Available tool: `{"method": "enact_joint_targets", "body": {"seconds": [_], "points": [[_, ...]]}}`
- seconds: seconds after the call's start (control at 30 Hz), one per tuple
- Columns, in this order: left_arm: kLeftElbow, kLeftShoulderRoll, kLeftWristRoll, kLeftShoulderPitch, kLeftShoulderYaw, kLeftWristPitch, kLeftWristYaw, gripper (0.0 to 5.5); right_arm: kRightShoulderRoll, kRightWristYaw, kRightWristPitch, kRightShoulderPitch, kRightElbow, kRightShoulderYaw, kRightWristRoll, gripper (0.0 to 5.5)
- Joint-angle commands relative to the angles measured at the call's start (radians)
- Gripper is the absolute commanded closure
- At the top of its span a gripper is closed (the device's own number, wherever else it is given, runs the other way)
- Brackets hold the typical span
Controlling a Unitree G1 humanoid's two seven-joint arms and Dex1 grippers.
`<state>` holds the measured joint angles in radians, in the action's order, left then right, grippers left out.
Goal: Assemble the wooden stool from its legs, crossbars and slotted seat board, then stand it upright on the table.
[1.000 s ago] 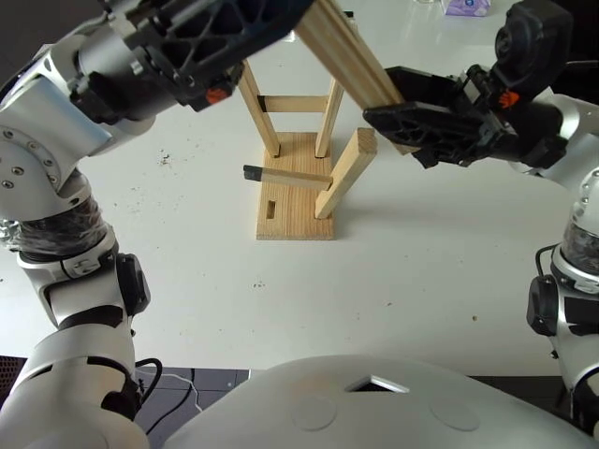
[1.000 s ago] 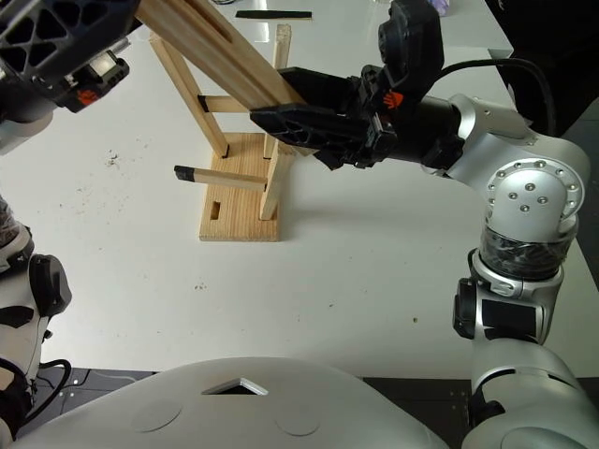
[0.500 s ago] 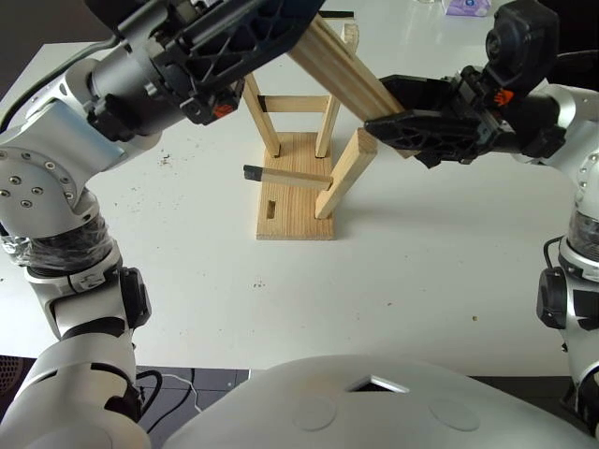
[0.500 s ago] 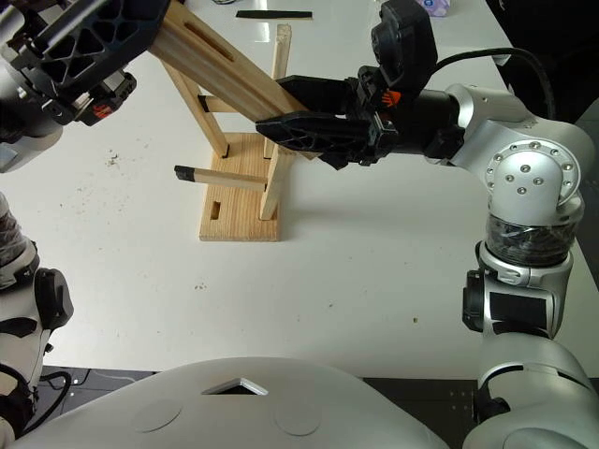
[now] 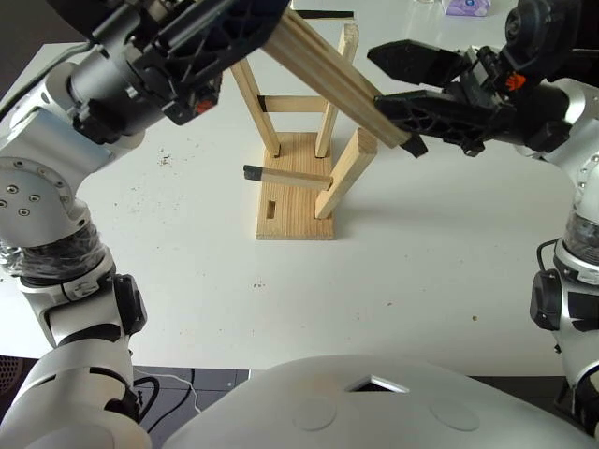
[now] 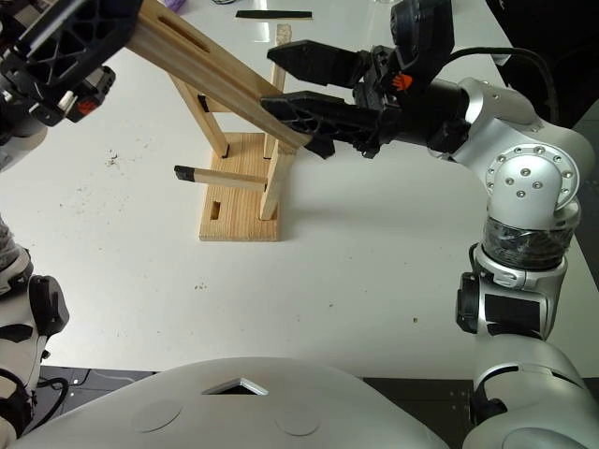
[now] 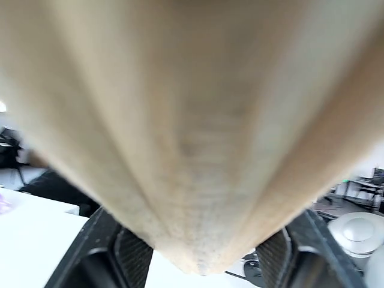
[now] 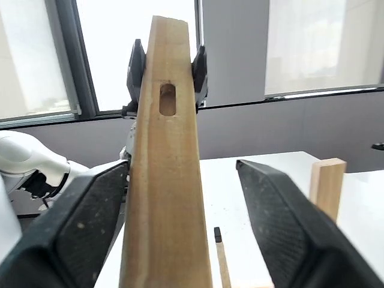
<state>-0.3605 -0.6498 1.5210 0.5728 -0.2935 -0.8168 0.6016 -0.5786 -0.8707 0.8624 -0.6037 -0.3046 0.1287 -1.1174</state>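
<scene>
Clamps left gripper [image 5: 239, 33] shut on upper end of slotted leg [image 5: 328, 70], slanting down above board [image 5: 295, 201]. Holds right gripper [image 5: 374, 79] wide open around its lower end, gripping nothing. Shows board flat mid-table [image 5: 421, 262], toward far edge, three legs [image 5: 344, 178] and two crossbars [image 5: 295, 103] standing in it.

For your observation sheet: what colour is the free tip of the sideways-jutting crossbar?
Black, on a pale wooden crossbar; the left eye view shows it best.
</scene>
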Motion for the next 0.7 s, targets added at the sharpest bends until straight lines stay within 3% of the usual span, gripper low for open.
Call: {"method": "enact_joint_targets", "body": {"seconds": [0.03, 0.2, 0.33, 0.5, 0.7], "points": [[0.071, -0.078, -0.126, 0.028, -0.055, 0.045, 0.077, 3.44, 0.036, 0.130, -0.022, 0.028, -0.026, 0.056, 0.003, 1.84], [0.239, -0.211, -0.306, 0.035, -0.115, 0.105, 0.218, 3.44, 0.145, 0.404, -0.038, 0.069, -0.054, 0.120, -0.036, 1.84], [0.318, -0.290, -0.468, 0.012, -0.069, 0.171, 0.380, 3.44, 0.214, 0.594, -0.065, 0.112, -0.009, 0.118, 0.056, 1.84], [0.245, -0.260, -0.635, -0.202, -0.044, 0.292, 0.473, 3.44, 0.257, 0.627, -0.179, 0.060, 0.077, 0.089, 0.197, 1.84], [0.044, -0.149, -0.721, -0.544, -0.145, 0.380, 0.400, 3.44, 0.198, 0.626, -0.174, -0.042, 0.263, 0.093, 0.310, 1.84]]}}
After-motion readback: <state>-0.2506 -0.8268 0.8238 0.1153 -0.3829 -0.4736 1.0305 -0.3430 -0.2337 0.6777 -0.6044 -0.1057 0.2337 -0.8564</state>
